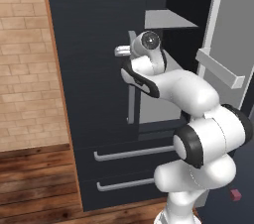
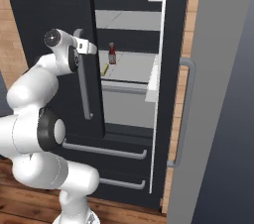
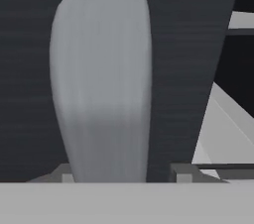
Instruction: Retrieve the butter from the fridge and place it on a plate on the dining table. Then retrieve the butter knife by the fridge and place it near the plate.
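While I had the arm up against the fridge, the butter lay on the middle shelf, at its left edge, just beside the red bottle and apart from it. I judged it light and soft, likely to dent or smear under a hard pinch and a little slippery, so I would take it across its short sides, near the middle, with gentle pressure. The gripper sat at the left door's handle, the bar rising between the two fingertips. The jaws stood about half open on either side of it. Whether the pads actually pressed on the bar I couldn't tell, since the hand view was too close and the base views too small. The right door stood swung wide open.
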Motion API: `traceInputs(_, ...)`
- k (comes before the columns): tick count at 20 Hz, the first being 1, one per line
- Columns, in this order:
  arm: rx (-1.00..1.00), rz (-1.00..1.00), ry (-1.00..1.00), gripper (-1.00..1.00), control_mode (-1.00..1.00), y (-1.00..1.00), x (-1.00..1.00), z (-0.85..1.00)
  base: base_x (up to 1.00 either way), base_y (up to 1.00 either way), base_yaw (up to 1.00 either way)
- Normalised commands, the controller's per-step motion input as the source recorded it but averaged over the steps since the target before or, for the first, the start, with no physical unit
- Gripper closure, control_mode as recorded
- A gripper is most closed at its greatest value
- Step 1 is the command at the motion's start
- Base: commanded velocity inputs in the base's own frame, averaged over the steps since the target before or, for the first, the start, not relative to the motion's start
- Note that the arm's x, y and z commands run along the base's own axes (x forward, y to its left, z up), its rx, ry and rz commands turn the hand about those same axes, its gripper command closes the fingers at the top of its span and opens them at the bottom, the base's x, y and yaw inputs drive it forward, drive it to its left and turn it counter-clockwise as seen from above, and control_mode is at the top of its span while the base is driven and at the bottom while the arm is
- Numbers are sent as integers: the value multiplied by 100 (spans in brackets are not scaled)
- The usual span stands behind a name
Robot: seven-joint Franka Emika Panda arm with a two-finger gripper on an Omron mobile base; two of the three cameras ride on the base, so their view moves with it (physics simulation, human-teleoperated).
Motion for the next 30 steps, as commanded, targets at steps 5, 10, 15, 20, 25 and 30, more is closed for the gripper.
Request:
traceInputs(5, 0, 0, 0, 100, -100, 0, -3, 0, 0, 0, 0)
traceInputs(10, -1, 0, 0, 100, -100, 11, -21, 33, 0, 0, 0)
traceInputs(15, -5, -7, 0, 100, -100, 35, -37, 46, 0, 0, 0)
traceInputs(20, 0, -11, 10, 100, -100, 33, -36, 45, 0, 0, 0)
traceInputs(25, 0, -7, 9, 100, -100, 40, -55, 35, 0, 0, 0)
traceInputs(30, -2, -3, 2, 100, -100, 49, -70, 27, 0, 0, 0)
